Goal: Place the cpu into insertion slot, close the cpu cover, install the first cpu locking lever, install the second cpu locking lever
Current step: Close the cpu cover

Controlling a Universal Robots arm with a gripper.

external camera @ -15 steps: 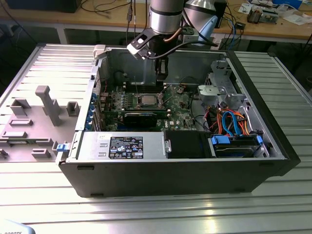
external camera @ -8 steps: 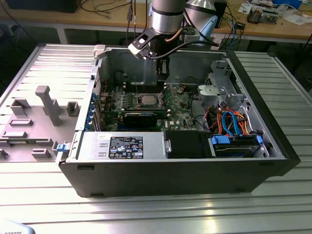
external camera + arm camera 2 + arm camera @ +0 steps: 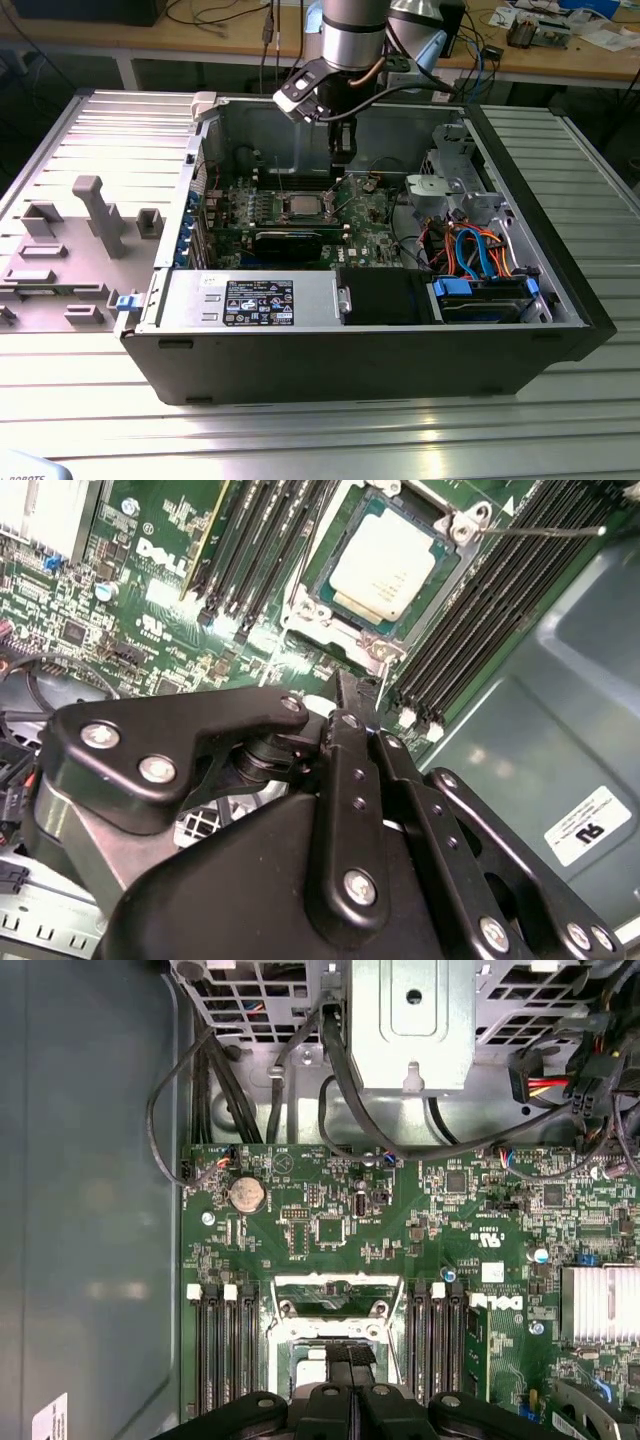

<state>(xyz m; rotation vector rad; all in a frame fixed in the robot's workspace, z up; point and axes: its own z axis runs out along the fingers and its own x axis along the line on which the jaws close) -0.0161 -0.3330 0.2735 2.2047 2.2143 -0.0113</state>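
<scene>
Dull silver square cpu (image 3: 383, 565) sits in the pale-rimmed square insertion slot (image 3: 310, 605). Black robot gripper (image 3: 348, 685) hangs just above that slot's edge, its fingers (image 3: 338, 1372) clenched together, empty.

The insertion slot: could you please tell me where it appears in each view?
Exterior view: insertion slot on the motherboard, near the gripper.
Second wrist view: insertion slot beyond the gripper, holding the cpu.
First wrist view: insertion slot partly behind the gripper.
Shared landmark: memory slots flanking it.
</scene>
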